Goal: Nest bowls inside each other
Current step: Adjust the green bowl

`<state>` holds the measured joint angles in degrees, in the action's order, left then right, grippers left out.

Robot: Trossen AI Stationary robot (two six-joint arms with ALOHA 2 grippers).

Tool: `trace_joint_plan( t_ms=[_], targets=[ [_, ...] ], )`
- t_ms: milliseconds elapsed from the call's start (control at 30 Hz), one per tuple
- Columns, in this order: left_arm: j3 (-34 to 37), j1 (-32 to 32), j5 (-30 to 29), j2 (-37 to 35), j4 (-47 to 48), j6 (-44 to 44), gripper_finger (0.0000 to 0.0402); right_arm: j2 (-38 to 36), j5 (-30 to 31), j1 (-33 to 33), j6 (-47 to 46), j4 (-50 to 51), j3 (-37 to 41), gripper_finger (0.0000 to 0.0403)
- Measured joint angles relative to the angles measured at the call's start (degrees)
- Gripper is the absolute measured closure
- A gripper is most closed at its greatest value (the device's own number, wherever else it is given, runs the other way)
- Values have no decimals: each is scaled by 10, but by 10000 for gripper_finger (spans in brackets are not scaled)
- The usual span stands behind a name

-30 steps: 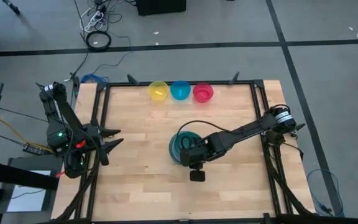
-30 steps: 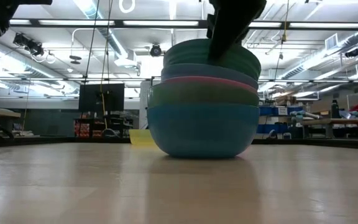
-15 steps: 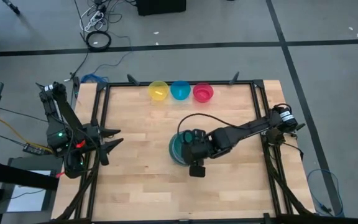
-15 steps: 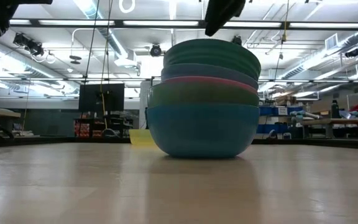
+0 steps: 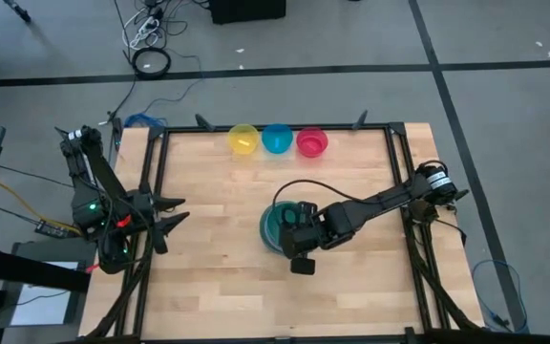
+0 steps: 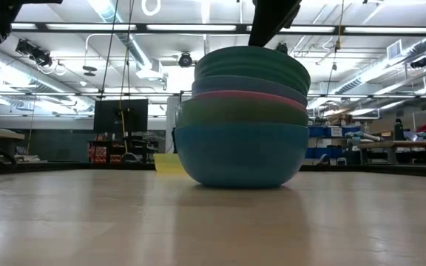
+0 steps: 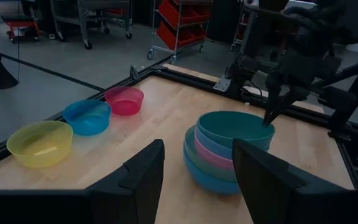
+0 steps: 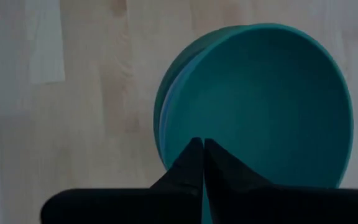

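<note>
Several large bowls sit nested in one stack [image 5: 277, 227] at mid-table, a blue one [image 6: 241, 155] at the bottom and a teal one [image 8: 260, 99] on top. Three small bowls stand in a row at the far edge: yellow [image 5: 243, 139], blue [image 5: 277, 139] and magenta-red [image 5: 312, 142]. My right gripper [image 8: 202, 142] is shut and slants down just above the teal bowl's near rim, holding nothing. My left gripper [image 7: 197, 180] waits open at the table's left edge.
A black rail frame [image 5: 394, 172] borders the wooden table. Bare wood [image 5: 218, 287] lies near and left of the stack. Cables [image 5: 151, 59] lie on the floor beyond the far edge.
My right gripper has risen from the top bowl's rim, where it reached down a second ago, and now hangs clear above it. The stack has stayed where it was.
</note>
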<state>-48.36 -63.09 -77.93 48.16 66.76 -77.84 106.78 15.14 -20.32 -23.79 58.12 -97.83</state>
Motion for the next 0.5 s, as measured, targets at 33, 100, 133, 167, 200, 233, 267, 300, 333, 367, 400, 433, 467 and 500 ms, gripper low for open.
trace_joint_plan(
  t_ms=[33,100,133,167,200,233,267,300,333,367,400,433,467,500],
  targets=[
    [0,0,0,0,0,0,204,0,-1,-1,-3,-6,4,402],
    [0,0,0,0,0,0,204,0,-1,-3,-6,-17,13,402],
    [0,0,0,0,0,0,204,0,-1,-4,-7,-24,16,402],
    [0,0,0,0,0,0,204,0,-2,-5,-11,-33,20,402],
    [0,0,0,0,0,0,204,0,-2,-6,-13,-41,25,402],
    [0,0,0,0,0,0,204,0,-2,-6,-16,-45,32,403],
    [0,0,0,0,0,0,204,0,-3,-6,-20,-48,38,403],
    [0,0,0,0,0,0,204,0,-4,-6,-22,-54,44,403],
    [0,0,0,0,0,0,204,0,-3,-7,-26,-59,47,403],
    [0,0,0,0,0,0,204,0,-3,-7,-30,-65,50,403],
    [0,0,0,0,0,0,204,0,-3,-7,-31,-72,54,403],
    [0,0,0,0,0,0,204,0,-3,-7,-34,-77,57,403],
    [0,0,0,0,0,0,204,0,-1,-9,-36,-82,60,403],
    [0,0,0,0,0,0,204,0,2,-10,-36,-89,63,403]
  ],
)
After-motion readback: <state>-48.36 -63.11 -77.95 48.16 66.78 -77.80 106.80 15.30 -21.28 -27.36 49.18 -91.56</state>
